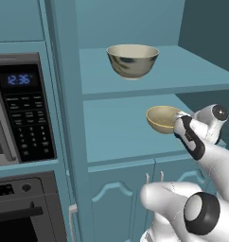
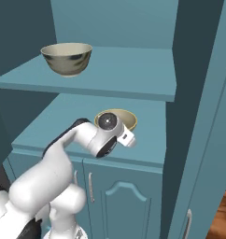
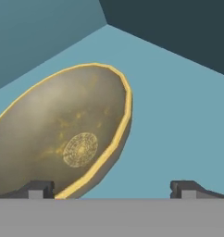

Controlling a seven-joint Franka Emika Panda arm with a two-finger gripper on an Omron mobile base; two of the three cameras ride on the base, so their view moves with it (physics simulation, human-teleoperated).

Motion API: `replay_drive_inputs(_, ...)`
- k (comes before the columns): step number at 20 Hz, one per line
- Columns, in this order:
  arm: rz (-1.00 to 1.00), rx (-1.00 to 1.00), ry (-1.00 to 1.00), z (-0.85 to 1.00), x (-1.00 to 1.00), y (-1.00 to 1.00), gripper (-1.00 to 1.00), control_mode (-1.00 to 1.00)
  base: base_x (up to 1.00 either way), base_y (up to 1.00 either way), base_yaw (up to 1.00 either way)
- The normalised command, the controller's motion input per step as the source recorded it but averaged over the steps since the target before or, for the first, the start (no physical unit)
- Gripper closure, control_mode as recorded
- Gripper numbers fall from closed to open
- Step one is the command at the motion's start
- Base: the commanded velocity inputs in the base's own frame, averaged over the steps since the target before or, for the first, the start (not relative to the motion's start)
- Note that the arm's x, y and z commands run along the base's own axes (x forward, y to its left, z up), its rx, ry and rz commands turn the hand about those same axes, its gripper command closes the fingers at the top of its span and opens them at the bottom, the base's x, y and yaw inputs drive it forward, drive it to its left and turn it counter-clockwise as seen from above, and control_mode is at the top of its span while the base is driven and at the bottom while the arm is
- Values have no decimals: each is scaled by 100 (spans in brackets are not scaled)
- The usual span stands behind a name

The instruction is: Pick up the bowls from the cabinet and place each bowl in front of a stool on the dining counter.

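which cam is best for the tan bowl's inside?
Hand view: the tan bowl is close, its interior and centre medallion plain. Left base view shows its side and rim; right base view has it partly behind the arm.

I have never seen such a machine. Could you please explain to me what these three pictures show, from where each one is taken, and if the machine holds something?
The white machine is a robot arm in a computer-drawn kitchen. Two pictures come from cameras behind the arm, one on its left and one on its right, so they show one scene from two sides. The third comes from a camera on the arm's hand, looking forward past its tool, whose two dark fingertips stand wide apart, so it is open and holds nothing.

In front is a blue cabinet with open shelves. A cream bowl with dark marks sits on the upper shelf. A yellow bowl sits on the lower shelf, and the hand is right next to it. In the hand picture, one fingertip is in front of the bowl's rim. A microwave is on the left.
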Motion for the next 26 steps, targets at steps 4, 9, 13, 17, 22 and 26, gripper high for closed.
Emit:
replay_drive_inputs(4,0,0,0,-17,32,0,-100,-100,0,0,0)
replay_drive_inputs(9,0,0,0,-20,27,-2,-100,-100,0,0,0)
replay_drive_inputs(13,0,1,0,-17,23,-7,-100,-100,0,0,0)
replay_drive_inputs(17,0,1,0,-15,20,-8,-100,-100,0,0,0)
replay_drive_inputs(22,0,0,0,-13,21,-5,-100,-100,0,0,0)
replay_drive_inputs(26,0,0,0,-19,14,0,100,-100,0,0,0)
